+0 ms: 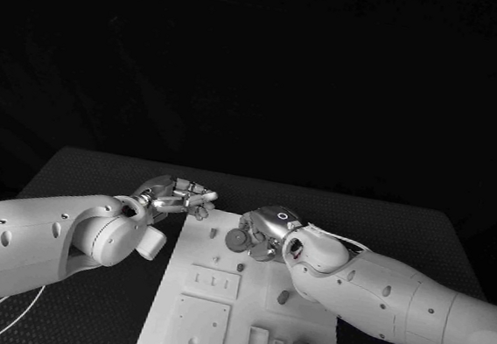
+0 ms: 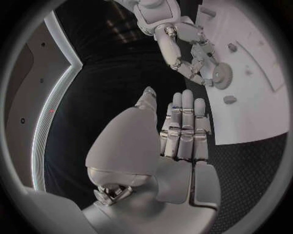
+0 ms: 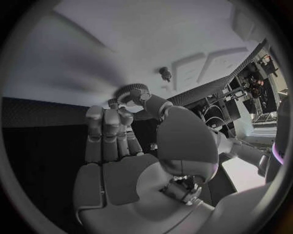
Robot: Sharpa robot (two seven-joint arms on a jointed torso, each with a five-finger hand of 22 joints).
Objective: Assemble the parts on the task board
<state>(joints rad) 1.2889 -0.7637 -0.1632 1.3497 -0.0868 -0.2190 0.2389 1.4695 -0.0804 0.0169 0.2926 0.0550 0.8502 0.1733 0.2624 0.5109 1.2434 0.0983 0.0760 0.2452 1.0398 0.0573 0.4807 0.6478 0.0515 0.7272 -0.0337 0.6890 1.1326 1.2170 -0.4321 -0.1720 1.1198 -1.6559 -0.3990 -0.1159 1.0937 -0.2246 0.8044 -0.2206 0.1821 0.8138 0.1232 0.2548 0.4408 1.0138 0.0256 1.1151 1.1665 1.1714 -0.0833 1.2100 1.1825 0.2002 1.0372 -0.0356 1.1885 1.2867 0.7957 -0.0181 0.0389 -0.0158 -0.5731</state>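
While the task board (image 1: 178,338) lies in the middle of the black table (image 1: 95,174), we see our right hand (image 1: 267,233) over its far end, pinching a small toothed gear (image 1: 238,239) between thumb and fingers. Our left hand (image 1: 175,196) hovers just off the board's far left corner, fingers straight and side by side, holding nothing. A small peg (image 1: 283,297) stands on the board nearer us.
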